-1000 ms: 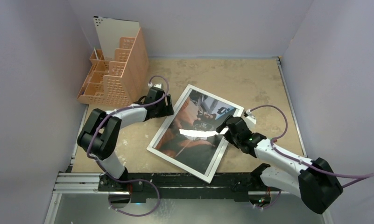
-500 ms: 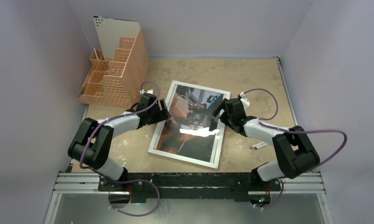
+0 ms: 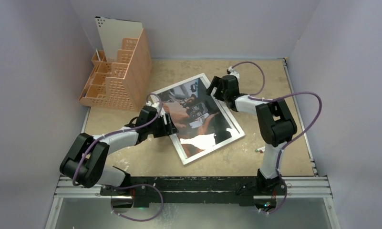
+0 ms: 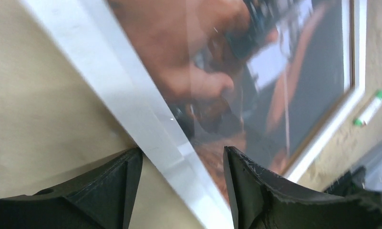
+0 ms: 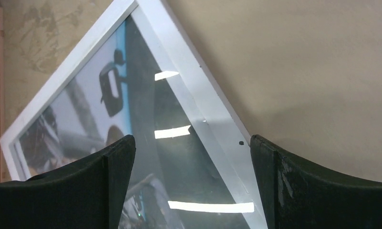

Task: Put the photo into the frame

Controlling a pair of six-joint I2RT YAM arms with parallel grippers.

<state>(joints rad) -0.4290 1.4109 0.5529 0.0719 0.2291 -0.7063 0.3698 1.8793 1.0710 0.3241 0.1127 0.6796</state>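
Photo (image 3: 198,114) lies behind the pane of the frame (image 3: 212,150), flat and face up mid-table. Left gripper (image 3: 169,125) is at the left rim and right gripper (image 3: 212,87) near the far corner. Both have fingers spread, straddling the rim. Insertion looks done; backing unseen, only withdrawal probably left.

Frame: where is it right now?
In the top external view the frame lies skewed mid-table, right of the peach organizer, left jaws at its left edge, right jaws at its far-right edge.
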